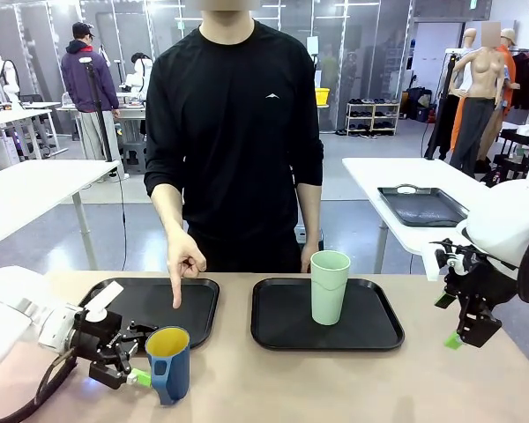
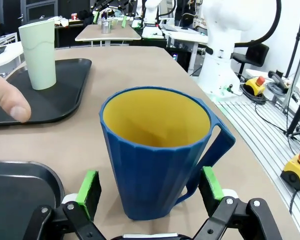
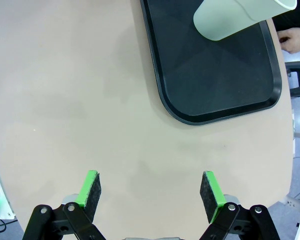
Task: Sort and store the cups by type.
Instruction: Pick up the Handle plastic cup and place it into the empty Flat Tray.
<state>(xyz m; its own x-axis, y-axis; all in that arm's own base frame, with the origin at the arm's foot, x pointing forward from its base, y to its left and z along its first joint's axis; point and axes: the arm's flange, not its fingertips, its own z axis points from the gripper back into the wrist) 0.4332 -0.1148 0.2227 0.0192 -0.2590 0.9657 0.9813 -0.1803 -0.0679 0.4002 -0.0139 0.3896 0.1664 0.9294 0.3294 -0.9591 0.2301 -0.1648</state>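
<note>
Now my left fingers (image 2: 89, 190) stand open either side of the blue mug (image 2: 155, 150), lower centre. My right fingers (image 3: 90, 192) gape empty over the surface (image 3: 65, 100), tumbler (image 3: 230, 17) upper right.

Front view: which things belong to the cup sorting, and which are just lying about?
Job: blue mug, mint-green tumbler, left tray, right tray, left claw, person's pointing hand.
Lying about: side-table tray, yellow container far back.
</note>
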